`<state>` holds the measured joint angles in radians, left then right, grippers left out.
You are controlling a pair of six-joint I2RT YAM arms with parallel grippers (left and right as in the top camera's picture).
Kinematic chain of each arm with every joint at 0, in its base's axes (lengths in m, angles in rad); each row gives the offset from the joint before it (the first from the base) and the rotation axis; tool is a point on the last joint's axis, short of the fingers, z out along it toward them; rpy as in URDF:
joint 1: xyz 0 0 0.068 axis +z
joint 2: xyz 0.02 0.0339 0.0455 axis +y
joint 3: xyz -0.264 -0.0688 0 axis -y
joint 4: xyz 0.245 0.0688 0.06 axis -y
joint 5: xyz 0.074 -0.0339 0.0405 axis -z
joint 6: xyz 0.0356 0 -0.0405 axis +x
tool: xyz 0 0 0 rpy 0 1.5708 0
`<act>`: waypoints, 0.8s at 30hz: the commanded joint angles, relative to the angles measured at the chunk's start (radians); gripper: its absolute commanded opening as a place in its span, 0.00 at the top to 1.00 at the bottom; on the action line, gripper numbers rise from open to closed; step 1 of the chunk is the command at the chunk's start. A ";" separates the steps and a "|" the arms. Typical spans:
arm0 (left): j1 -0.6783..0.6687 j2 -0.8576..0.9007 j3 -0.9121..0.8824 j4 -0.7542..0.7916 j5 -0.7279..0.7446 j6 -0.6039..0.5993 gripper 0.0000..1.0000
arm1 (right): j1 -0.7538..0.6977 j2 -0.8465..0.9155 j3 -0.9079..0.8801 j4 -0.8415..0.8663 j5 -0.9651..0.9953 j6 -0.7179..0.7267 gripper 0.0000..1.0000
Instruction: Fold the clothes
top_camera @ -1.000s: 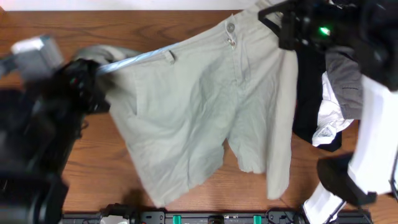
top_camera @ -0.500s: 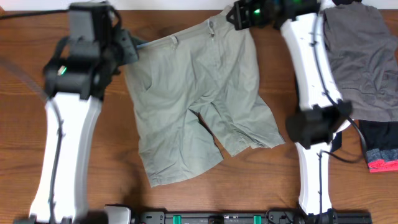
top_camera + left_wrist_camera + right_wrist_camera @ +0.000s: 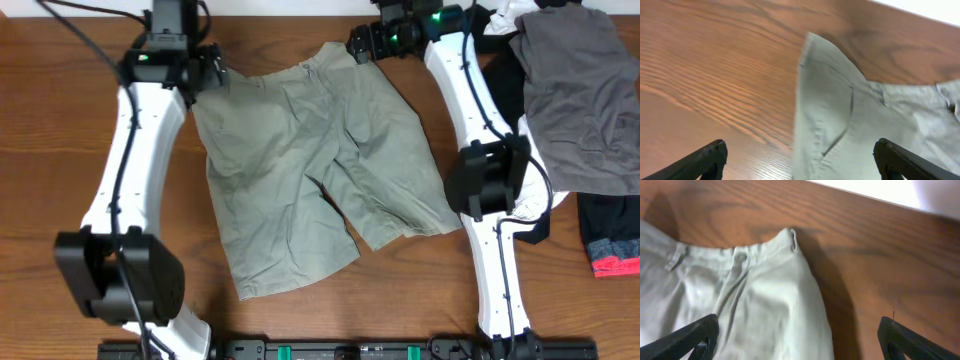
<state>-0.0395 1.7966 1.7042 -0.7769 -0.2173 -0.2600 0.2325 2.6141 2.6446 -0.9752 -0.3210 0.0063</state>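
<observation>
We take this for a robotics lab bench, not a home. Two white-and-black jointed arms, the left arm (image 3: pixel 125 180) and the right arm (image 3: pixel 470 90), rise from a black mounting rail (image 3: pixel 340 351) with green fittings at the near edge of a bare wood-grain table (image 3: pixel 40 150). A heap of grey and black garments (image 3: pixel 570 100) lies at one side.

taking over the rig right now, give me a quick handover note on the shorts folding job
Left gripper: open, holding nothing, at its own side's waistband corner of the shorts.
Right gripper: open, holding nothing, at the other waistband corner.
The shorts lie spread flat mid-table, waistband at the far edge, legs toward the arm bases.
Done: garment laid out flat.
Left: every fold; none is made yet.
</observation>
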 commanded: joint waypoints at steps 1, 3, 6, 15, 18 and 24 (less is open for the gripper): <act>0.013 -0.094 0.022 -0.017 -0.029 0.005 0.00 | -0.013 -0.153 0.018 -0.067 -0.003 -0.035 0.01; 0.012 -0.126 0.022 -0.055 -0.005 0.005 0.02 | -0.008 -0.200 0.018 -0.157 -0.005 -0.037 0.01; 0.012 -0.157 0.022 -0.118 0.106 0.005 0.02 | 0.003 -0.230 0.018 -0.277 -0.008 -0.037 0.01; -0.018 -0.136 -0.003 -0.323 0.341 0.042 0.59 | 0.030 -0.205 0.014 -0.606 -0.008 -0.049 0.95; -0.033 -0.123 -0.035 -0.335 0.342 0.038 0.80 | 0.029 -0.195 -0.016 -0.609 -0.008 -0.049 0.98; -0.070 -0.069 -0.113 -0.314 0.367 0.035 0.94 | 0.036 -0.190 -0.182 -0.551 -0.038 -0.063 0.99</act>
<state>-0.0952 1.6894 1.6238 -1.0954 0.1268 -0.2306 0.2527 2.3985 2.5248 -1.5364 -0.3275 -0.0357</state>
